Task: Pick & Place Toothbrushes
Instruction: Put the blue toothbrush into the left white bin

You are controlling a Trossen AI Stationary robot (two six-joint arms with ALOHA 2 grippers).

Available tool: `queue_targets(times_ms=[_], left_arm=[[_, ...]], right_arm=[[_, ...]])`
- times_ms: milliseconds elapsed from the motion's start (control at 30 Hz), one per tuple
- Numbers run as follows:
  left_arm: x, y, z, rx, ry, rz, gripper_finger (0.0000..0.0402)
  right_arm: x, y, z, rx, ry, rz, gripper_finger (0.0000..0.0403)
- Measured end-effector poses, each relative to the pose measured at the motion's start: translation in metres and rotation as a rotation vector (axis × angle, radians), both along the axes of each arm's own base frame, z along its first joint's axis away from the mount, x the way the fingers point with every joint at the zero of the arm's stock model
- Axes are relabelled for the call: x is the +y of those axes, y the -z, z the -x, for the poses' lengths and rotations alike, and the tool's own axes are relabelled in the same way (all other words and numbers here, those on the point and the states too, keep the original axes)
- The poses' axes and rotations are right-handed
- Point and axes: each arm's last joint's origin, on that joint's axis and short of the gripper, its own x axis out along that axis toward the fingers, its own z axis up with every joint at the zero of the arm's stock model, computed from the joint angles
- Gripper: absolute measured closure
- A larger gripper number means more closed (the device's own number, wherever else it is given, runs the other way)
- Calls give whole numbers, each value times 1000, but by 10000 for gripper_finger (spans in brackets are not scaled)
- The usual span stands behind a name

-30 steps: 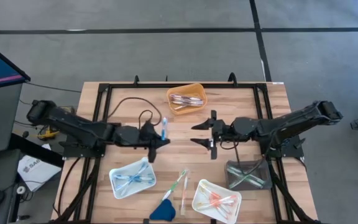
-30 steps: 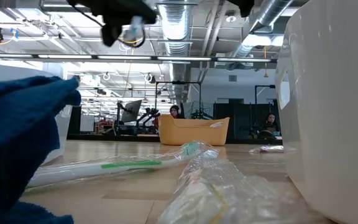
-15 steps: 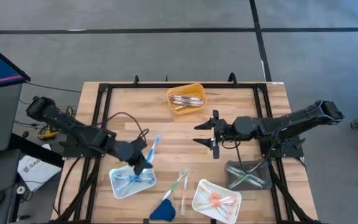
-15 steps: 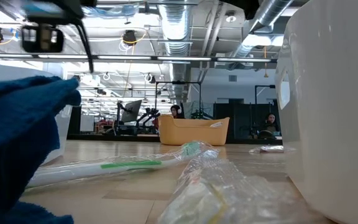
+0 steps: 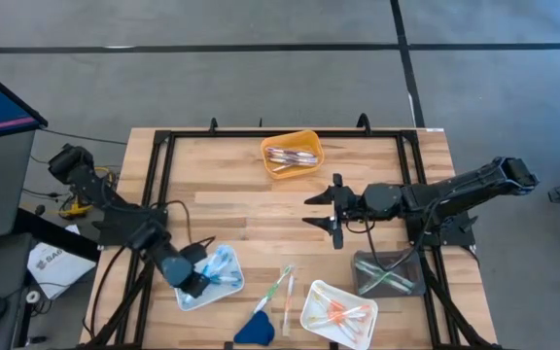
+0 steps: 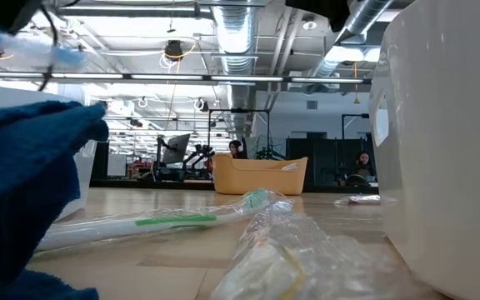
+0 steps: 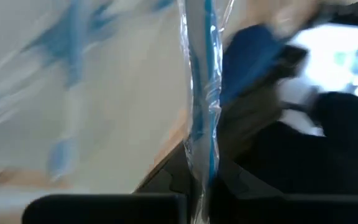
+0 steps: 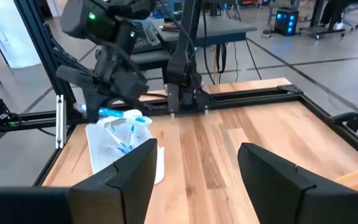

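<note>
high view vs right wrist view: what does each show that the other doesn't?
Only the high view: the whole orange tray, the dark tray, the white tray with orange brushes, the two loose toothbrushes and the right gripper itself, open over mid-table.

Only the right wrist view: a blue-lit computer tower beyond the table.

Both: the left gripper holding a wrapped blue toothbrush at the light blue tray.

Grey floor (image 5: 261,24), ceiling ducts (image 6: 240,25).
</note>
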Motion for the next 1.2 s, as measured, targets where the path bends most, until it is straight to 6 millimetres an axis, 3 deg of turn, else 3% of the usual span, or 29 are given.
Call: queue_targets(times_ms=[200, 633, 1200], left_arm=[[0, 11, 5, 132, -19, -46, 390], [-3, 61, -21, 321, 154, -130, 389], [6, 65, -30, 341, 130, -116, 341]], right_arm=[[0, 1, 0, 12, 3, -12, 187], [0, 1, 0, 11, 3, -13, 191], [0, 4, 1, 41, 9, -31, 194]])
